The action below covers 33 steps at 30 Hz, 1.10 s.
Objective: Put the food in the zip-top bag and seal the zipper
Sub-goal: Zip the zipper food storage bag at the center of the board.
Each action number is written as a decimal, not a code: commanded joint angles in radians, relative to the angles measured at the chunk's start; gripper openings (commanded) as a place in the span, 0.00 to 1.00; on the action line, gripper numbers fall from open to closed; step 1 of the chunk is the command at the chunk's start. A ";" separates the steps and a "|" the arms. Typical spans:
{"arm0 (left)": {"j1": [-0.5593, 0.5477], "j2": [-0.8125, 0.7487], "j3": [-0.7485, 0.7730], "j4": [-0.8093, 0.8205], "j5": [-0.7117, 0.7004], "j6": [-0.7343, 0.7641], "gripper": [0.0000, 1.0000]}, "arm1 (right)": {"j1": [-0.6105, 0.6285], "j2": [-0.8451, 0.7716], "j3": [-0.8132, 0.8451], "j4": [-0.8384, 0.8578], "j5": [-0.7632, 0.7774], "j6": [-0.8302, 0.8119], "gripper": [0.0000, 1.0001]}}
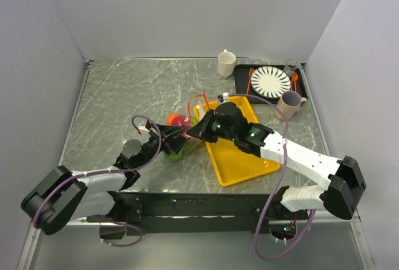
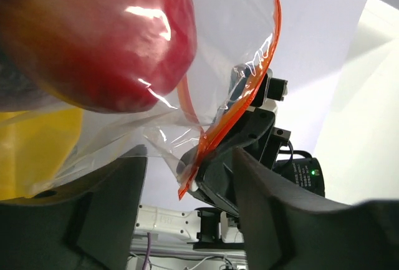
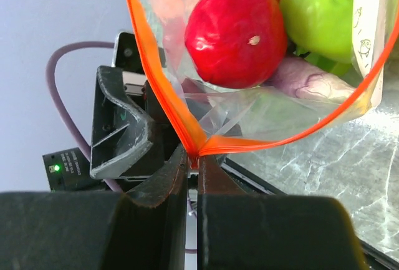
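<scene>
The zip-top bag (image 1: 189, 117) is seen beside the yellow tray (image 1: 242, 161) on the desk (image 1: 124, 95). A red fruit (image 3: 237, 33) and a green fruit (image 3: 318, 14) are kept inside. Its zipper (image 3: 156, 89) is pinched tight by the right hand (image 3: 193, 169). The left hand (image 2: 187, 183) is spread open near the bag.

Grey marbled tabletop (image 1: 124, 95), plain pale lavender walls (image 1: 187, 8) on three sides, soft even light

The top external view looks down from high behind the robot onto the whole table (image 1: 124, 95). Both wrist views sit very close to the zip-top bag (image 2: 237, 45), facing each other across it. Each shows the red fruit (image 3: 237, 33) inside and the other's fingers (image 3: 121, 133) beyond.
</scene>
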State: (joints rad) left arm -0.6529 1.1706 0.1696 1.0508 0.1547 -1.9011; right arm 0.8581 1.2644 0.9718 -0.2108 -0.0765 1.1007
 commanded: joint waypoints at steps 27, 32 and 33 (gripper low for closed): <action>-0.037 0.018 0.005 0.031 0.023 -0.049 0.01 | 0.021 -0.068 -0.008 0.085 0.096 0.008 0.05; -0.037 -0.021 0.016 -0.054 0.022 -0.023 0.01 | 0.018 -0.089 -0.027 0.122 0.118 0.031 0.05; -0.037 -0.029 0.013 -0.076 0.017 -0.019 0.01 | 0.019 -0.095 -0.038 0.129 0.130 0.039 0.05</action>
State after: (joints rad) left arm -0.6777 1.1851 0.1875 1.0477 0.1516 -1.9556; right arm 0.8814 1.2301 0.9405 -0.2073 -0.0437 1.1080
